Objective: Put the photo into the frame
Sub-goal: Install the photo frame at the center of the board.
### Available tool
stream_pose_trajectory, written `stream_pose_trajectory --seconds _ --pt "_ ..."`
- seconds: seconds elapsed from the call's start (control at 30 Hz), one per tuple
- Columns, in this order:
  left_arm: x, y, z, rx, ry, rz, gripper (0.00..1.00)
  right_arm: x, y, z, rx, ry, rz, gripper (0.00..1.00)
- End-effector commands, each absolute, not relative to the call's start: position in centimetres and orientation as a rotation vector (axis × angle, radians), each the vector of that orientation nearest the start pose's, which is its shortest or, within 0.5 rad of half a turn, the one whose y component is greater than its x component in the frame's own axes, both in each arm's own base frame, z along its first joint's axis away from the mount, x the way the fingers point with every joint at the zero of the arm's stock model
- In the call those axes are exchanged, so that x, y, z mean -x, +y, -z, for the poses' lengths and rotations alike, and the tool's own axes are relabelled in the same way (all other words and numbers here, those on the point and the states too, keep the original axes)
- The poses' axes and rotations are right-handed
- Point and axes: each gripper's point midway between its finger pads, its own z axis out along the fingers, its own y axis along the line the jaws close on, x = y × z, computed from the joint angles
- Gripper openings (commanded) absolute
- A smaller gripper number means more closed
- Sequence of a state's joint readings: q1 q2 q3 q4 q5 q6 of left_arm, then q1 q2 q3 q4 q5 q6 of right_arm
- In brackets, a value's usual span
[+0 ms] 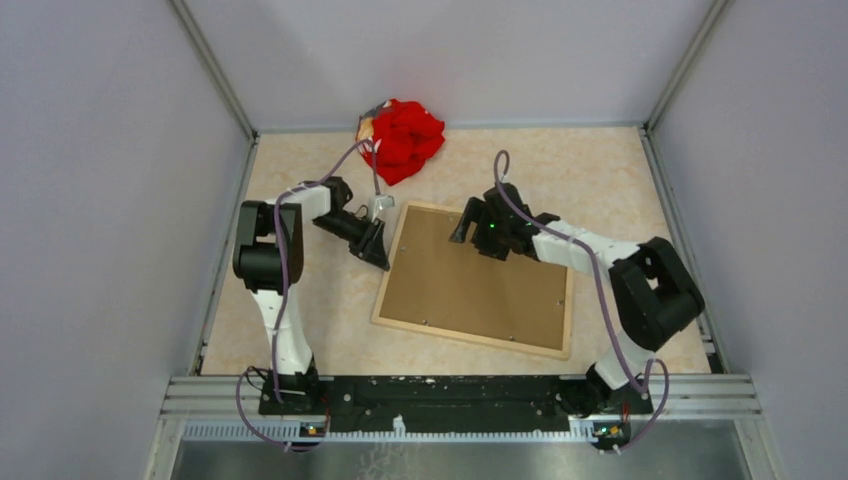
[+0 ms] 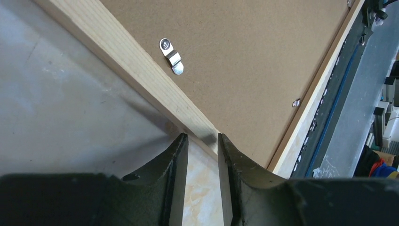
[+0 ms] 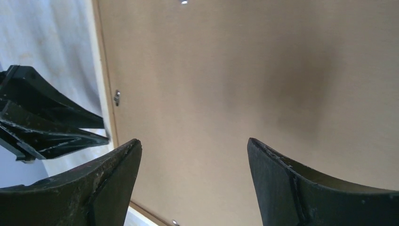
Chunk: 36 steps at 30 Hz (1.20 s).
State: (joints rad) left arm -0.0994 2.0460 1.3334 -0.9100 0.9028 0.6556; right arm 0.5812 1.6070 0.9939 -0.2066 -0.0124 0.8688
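Closest: L gripper jaws, narrow gap, tips against the pale moulding of the frame, gripping nothing we can see. R gripper jaws wide, empty, just over the backing board inside the frame, which lies face-down on the bench. No photo in view; prob. under the board. Next, we judge: press board flat, turn clips.
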Motion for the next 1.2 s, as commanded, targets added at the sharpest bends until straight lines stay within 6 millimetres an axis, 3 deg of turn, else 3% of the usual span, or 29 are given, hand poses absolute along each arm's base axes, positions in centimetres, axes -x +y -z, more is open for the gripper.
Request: stream_pose_trajectory --seconds 0.0,0.23,0.47,0.8,1.17 --pt "-30.9 -16.1 -3.3 -0.94 2.45 1.314 0.33 -35.3 32.2 -11.2 -0.315 2.38 -0.91 0.82" --pt "-30.9 -15.7 -1.6 -0.932 2.495 1.265 0.19 -36.4 39.0 -9.4 -0.292 2.406 -1.067 0.81" --pt "-30.9 -15.7 -1.7 -0.927 2.494 1.262 0.11 -36.5 42.6 -7.8 -0.281 2.439 -1.111 0.79" --pt "-30.8 -15.6 -1.7 -0.935 2.49 1.24 0.11 -35.1 44.3 -6.6 -0.282 2.476 -1.155 0.78" --pt "-31.0 -15.5 -1.5 -0.932 2.494 1.228 0.11 -33.5 43.3 -6.8 -0.308 2.468 -1.159 0.77"
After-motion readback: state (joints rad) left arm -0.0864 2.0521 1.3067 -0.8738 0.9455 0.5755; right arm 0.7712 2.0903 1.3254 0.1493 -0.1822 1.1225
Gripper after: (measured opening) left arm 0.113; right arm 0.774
